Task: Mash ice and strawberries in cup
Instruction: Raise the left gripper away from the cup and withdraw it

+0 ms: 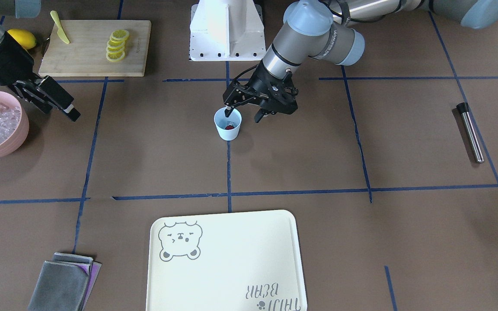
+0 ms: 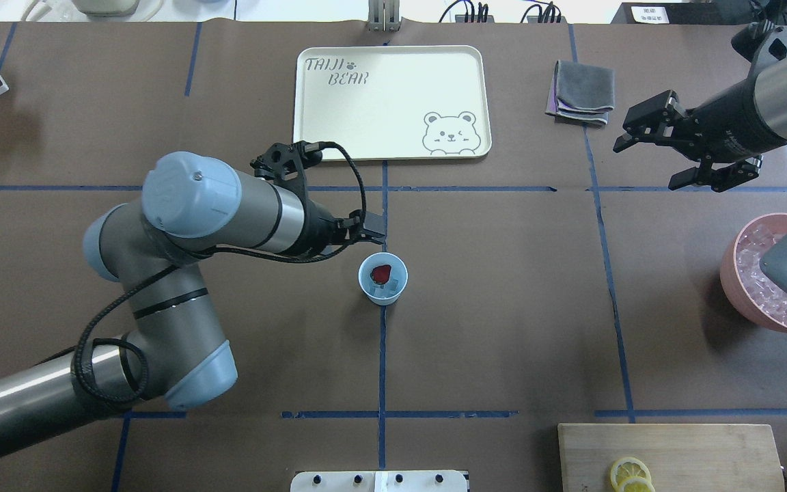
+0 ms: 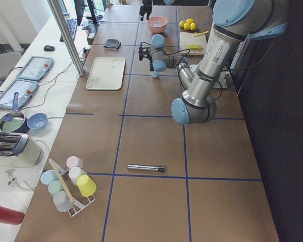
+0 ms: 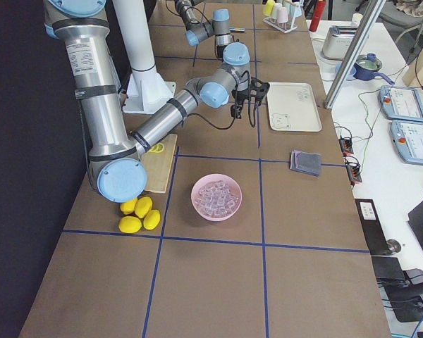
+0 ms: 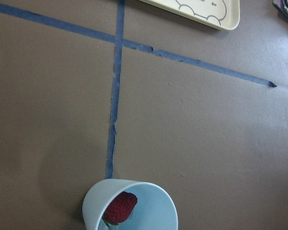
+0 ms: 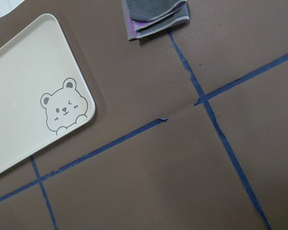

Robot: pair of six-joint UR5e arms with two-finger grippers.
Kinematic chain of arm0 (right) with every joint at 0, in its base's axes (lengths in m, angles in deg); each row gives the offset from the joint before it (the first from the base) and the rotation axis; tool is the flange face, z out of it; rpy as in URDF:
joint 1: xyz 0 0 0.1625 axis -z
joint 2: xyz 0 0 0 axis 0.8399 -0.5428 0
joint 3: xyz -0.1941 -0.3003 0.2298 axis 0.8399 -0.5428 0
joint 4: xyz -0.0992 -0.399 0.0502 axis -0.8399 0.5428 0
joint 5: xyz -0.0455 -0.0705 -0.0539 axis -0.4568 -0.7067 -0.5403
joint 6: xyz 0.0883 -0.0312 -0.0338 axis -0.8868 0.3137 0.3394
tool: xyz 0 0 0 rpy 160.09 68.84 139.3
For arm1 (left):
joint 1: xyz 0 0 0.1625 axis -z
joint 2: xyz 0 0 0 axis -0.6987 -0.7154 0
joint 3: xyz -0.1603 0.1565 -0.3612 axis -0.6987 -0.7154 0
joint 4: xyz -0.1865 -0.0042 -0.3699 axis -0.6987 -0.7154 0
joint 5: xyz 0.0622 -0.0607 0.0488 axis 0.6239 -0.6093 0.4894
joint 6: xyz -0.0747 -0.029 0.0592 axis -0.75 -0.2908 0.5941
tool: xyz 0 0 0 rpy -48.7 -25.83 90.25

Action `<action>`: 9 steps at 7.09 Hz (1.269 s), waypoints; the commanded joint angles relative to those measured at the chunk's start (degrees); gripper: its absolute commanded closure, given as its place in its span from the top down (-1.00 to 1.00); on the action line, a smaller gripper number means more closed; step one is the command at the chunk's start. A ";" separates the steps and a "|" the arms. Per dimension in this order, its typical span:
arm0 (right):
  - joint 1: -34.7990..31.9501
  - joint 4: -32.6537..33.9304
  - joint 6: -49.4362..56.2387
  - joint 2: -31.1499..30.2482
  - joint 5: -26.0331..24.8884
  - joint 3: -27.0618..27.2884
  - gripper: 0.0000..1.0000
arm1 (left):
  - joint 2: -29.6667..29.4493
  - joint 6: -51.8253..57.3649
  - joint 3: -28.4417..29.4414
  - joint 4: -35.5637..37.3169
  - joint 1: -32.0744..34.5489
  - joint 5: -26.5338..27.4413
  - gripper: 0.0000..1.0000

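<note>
Pale-blue cup (image 1: 228, 134) holds a strawberry (image 1: 229, 127) (left end effector (image 1: 244, 115) spread at its rim).

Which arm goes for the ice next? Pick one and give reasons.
Right. The right gripper is open and hovers near the pink bowl holding the ice. The left gripper, also open, is far from the bowl, at the cup, which already holds the strawberry.

Overhead and opposite front views share the cup (image 1: 228, 134)
</note>
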 commanded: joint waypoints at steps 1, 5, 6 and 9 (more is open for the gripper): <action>-1.11 -0.03 1.80 -1.23 1.03 0.10 0.99 | 5.79 5.91 -2.33 0.54 9.36 -12.10 0.86; -1.20 -0.12 1.80 -2.02 1.04 0.36 0.99 | 21.77 33.08 -0.23 3.26 30.13 -29.23 0.86; -1.20 -0.12 1.80 -2.02 1.04 0.36 0.99 | 26.25 42.84 2.12 3.36 33.30 -28.80 0.89; -1.20 -0.03 1.80 -2.20 0.95 1.76 0.99 | 27.61 46.98 12.33 4.06 36.59 -17.09 0.88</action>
